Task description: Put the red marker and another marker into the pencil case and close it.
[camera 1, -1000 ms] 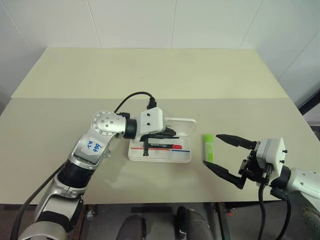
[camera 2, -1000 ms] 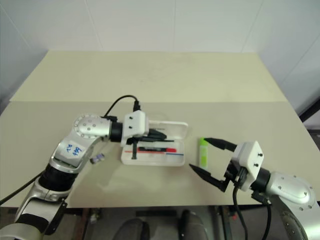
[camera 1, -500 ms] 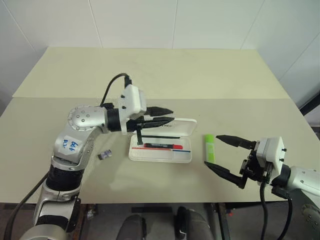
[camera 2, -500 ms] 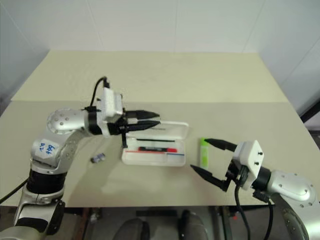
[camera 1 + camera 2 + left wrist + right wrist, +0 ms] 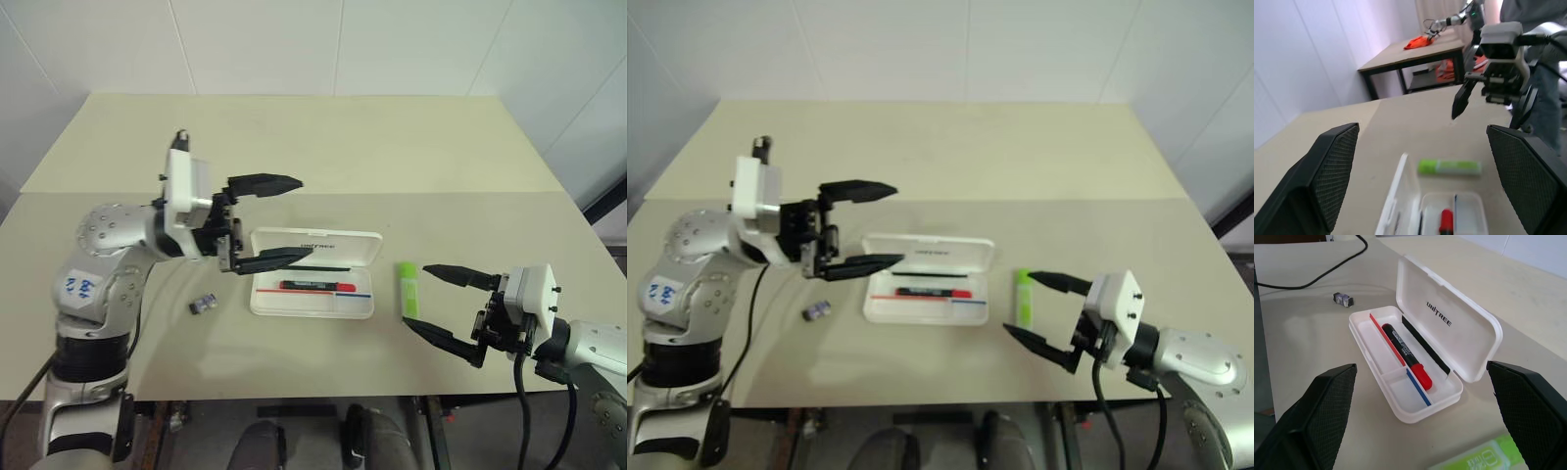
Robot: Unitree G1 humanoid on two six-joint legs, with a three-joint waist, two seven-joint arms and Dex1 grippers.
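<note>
Red marker (image 5: 318,286) lies in the open case (image 5: 313,276); my left gripper (image 5: 279,221) hangs wide and empty above it, right gripper (image 5: 438,304) gapes beside the green marker (image 5: 409,288), ready to grab it.

A: What could be read there?

B: "UNITREE", in black capitals, stood on the inside of the open lid of the pencil case (image 5: 1449,323).

A: Anything on the red marker (image 5: 1405,355)?

B: Its dark barrel carried a line of white print, too small to make out. The green marker (image 5: 1484,458) had pale characters on its side, cut off at the edge and unreadable.

A: And the arm?

B: A white sticker (image 5: 78,287) on the left arm bore blue handwritten marks I couldn't decipher.
</note>
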